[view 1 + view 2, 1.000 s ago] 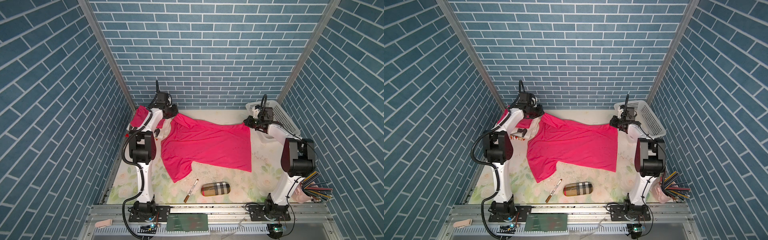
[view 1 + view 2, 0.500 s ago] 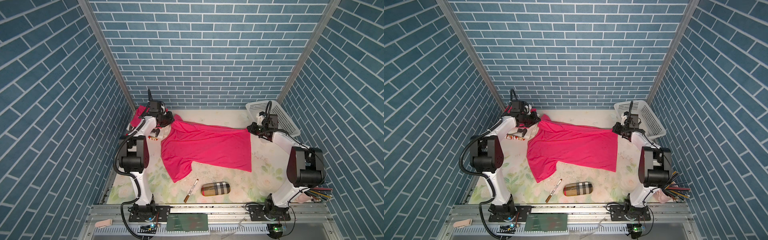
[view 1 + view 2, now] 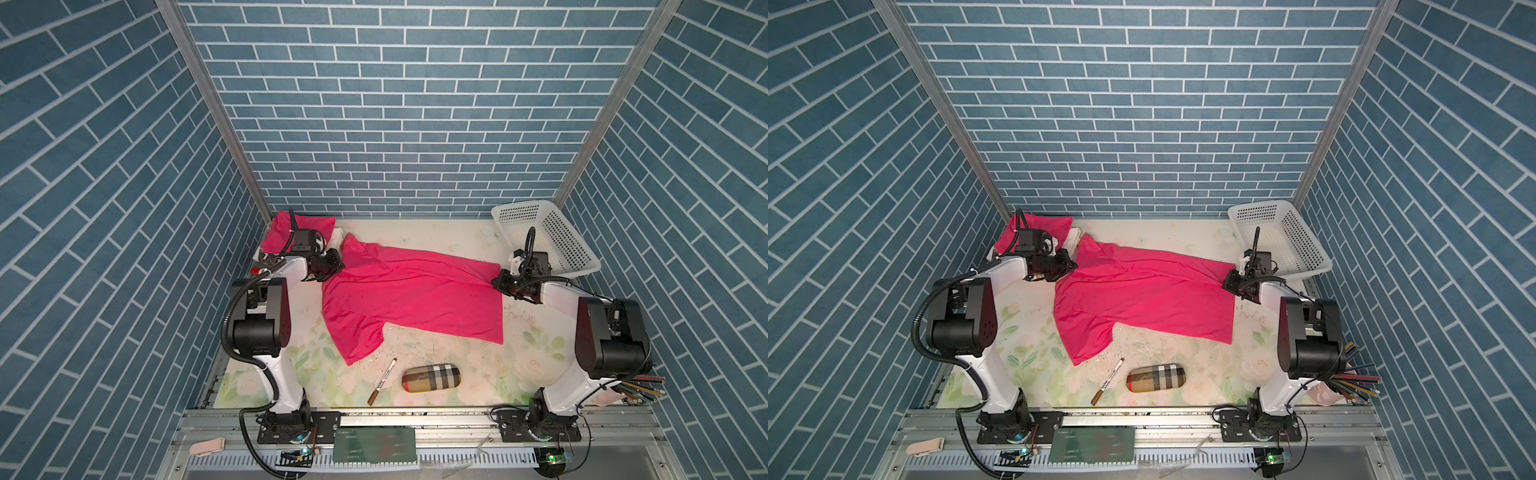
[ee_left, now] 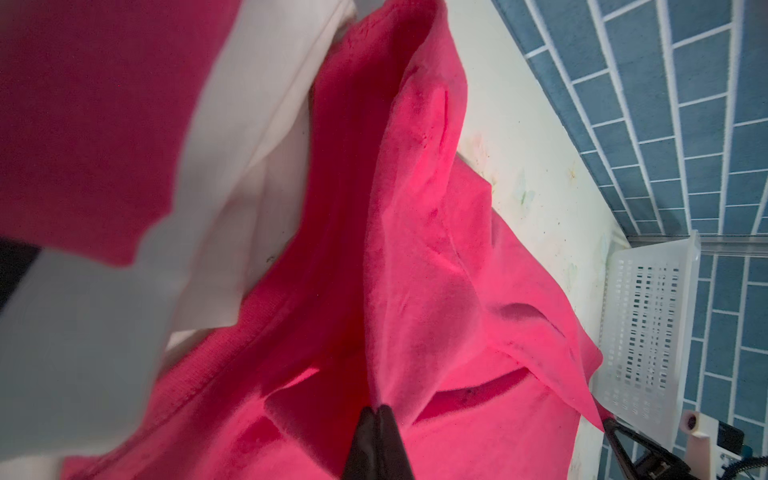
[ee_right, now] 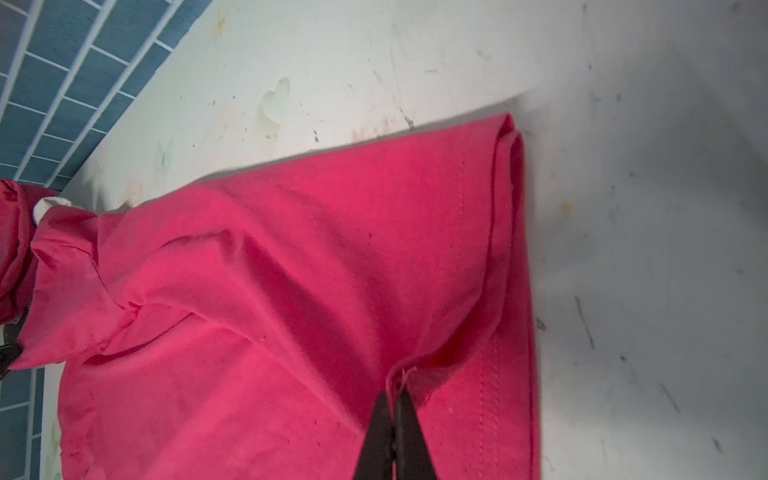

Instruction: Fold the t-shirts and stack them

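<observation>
Second pink shirt (image 3: 307, 226) lies in back-left corner. Left gripper (image 4: 377, 409) clamped on neck-end fabric of the t-shirt (image 3: 415, 295), spread mid-table. Right gripper (image 5: 392, 401) pinched on its hem corner, near the basket (image 3: 552, 237).

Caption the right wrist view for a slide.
Right gripper pinches the hem of a pink t-shirt on the pale table.

Blue brick walls (image 3: 374, 104), floral tabletop (image 3: 311, 368)
</observation>
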Robot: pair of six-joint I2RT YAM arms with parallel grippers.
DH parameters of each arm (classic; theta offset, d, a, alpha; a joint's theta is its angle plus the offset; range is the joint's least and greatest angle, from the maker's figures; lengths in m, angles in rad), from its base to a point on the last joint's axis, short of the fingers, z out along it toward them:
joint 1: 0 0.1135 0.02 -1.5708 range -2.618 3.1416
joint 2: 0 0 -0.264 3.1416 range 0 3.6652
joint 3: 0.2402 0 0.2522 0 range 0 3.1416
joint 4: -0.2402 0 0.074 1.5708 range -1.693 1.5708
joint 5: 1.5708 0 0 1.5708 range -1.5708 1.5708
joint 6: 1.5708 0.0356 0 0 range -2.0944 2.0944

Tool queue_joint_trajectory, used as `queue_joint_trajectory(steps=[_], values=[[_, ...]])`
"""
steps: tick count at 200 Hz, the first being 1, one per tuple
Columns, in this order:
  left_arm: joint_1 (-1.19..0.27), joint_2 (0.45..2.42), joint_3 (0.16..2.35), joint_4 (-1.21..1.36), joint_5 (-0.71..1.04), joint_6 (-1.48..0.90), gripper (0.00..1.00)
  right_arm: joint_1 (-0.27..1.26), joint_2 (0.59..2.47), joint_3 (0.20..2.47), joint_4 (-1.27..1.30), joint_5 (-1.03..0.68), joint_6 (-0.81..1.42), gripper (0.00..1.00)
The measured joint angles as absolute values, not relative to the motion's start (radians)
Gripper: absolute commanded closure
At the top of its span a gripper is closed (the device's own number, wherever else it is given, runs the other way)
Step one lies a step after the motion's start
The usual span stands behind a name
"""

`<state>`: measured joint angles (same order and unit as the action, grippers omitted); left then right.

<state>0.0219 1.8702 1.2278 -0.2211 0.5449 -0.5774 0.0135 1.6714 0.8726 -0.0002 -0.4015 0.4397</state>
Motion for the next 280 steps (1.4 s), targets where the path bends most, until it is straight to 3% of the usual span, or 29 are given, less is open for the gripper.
queue_joint_trajectory(steps=[139, 219, 280], values=[[0.060, 1.870, 1.264, -0.188, 0.552, -0.594, 1.00, -0.014, 1.669, 0.867, 0.018, -0.389, 0.445, 1.00], [0.060, 1.870, 1.245, -0.181, 0.552, -0.596, 1.00, 0.002, 1.662, 0.791, 0.019, -0.343, 0.447, 0.70], [0.056, 1.870, 1.243, -0.177, 0.555, -0.599, 0.96, 0.002, 1.572, 0.798, -0.030, -0.261, 0.448, 0.59]])
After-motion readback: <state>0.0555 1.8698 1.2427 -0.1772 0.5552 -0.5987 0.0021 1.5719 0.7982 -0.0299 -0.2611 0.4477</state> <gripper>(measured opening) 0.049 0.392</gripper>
